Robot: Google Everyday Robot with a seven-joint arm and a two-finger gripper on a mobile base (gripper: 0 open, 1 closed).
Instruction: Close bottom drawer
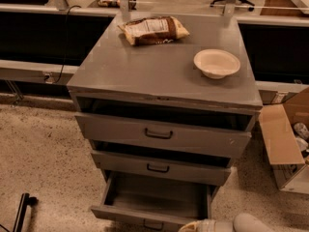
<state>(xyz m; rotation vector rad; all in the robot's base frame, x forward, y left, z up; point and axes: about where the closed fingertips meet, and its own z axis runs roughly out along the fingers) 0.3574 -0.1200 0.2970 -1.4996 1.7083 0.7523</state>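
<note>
The grey cabinet [159, 71] has three drawers. The bottom drawer [140, 215] is pulled well out, with its small dark loop handle [153, 224] at the lower edge of the view and nothing visible inside it. My gripper [191, 226] shows only as a pale tip at the very bottom edge, just right of the handle and against the drawer's front. The white forearm [251, 224] trails off to the right.
The middle drawer [159, 167] and the top drawer [161, 134] stand slightly ajar. A snack bag [153, 29] and a white bowl [217, 63] lie on the cabinet top. An open cardboard box [285, 139] stands at the right. A black object [21, 211] lies on the floor at the left.
</note>
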